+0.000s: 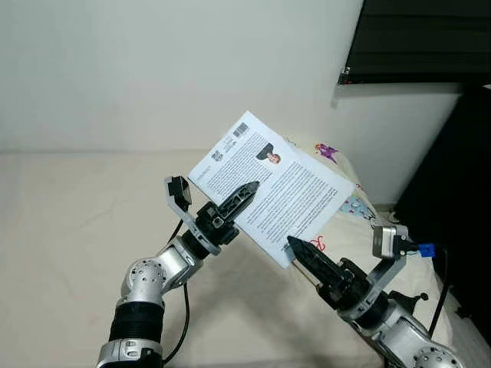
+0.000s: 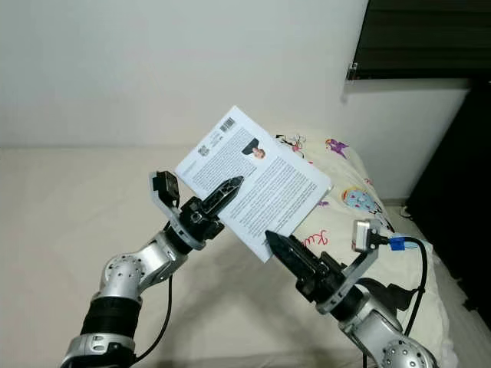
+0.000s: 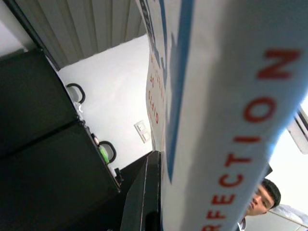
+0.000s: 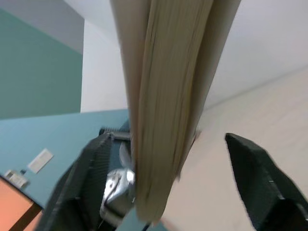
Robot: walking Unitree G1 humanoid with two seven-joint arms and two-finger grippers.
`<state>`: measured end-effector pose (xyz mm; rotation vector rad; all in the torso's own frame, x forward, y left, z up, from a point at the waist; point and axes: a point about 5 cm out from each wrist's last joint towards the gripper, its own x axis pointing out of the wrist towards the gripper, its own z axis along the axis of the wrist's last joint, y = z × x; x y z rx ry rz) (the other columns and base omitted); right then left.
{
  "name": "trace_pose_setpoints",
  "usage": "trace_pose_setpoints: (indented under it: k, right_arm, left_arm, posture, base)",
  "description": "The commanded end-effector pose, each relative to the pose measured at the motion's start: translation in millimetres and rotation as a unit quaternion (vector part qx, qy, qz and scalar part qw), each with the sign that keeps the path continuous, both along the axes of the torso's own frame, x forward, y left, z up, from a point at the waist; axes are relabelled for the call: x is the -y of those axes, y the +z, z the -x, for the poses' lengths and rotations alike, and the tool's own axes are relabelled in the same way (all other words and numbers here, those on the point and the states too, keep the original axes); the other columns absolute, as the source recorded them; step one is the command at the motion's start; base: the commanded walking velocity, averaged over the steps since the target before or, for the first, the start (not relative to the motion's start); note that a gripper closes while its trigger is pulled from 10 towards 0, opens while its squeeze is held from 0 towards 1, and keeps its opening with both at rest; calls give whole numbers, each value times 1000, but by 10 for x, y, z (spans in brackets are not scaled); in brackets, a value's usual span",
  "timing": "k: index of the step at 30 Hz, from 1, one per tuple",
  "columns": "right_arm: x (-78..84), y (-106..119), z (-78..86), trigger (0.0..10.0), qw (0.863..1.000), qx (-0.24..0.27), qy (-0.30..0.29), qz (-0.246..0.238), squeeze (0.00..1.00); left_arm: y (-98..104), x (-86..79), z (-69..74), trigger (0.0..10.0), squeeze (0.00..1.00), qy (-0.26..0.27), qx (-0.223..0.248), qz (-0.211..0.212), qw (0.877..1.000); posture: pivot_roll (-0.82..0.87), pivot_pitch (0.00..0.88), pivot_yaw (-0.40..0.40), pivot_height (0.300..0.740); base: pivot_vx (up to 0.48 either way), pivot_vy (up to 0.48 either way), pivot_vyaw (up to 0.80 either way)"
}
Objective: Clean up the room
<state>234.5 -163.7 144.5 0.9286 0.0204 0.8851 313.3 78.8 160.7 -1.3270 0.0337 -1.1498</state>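
Note:
A white paperback book (image 1: 268, 188), back cover with barcode and text toward me, is held tilted in the air above the bed. My left gripper (image 1: 244, 192) is shut on its left edge; the left wrist view runs along the spine (image 3: 231, 120) with red lettering beside one black finger (image 3: 144, 197). My right gripper (image 1: 298, 247) sits at the book's lower corner. In the right wrist view its fingers (image 4: 89, 178) stand wide apart on either side of the page edge (image 4: 163, 96), so it is open around the book.
A cream bed (image 1: 69, 230) spreads below both arms. A pillow (image 1: 354, 201) with cartoon prints lies at the right, near dark furniture (image 1: 453, 199) and a black shelf (image 1: 422, 38). A person's head (image 3: 263, 198) appears in the left wrist view.

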Motion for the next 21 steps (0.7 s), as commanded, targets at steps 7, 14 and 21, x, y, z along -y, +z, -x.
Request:
trace_pose_setpoints:
  k: [7, 14, 21]
  right_arm:
    - [40, 105, -108, 0, 999, 22, -28, -18, 0]
    - [56, 136, -166, 0, 999, 26, -36, -14, 0]
    - [130, 16, -265, 0, 997, -7, -78, 17, 0]
  left_arm:
    - [36, -3, 30, 0, 0, -5, 16, 4, 1000]
    - [-112, 14, 40, 0, 0, 27, 37, -88, 995]
    - [-425, -64, -47, 10000, 1000, 86, -18, -162, 983]
  posture:
    - [5, 0, 1, 740]
    - [8, 0, -3, 740]
    - [17, 0, -10, 740]
  base:
    - [0, 0, 0]
    - [0, 0, 0]
    - [0, 0, 0]
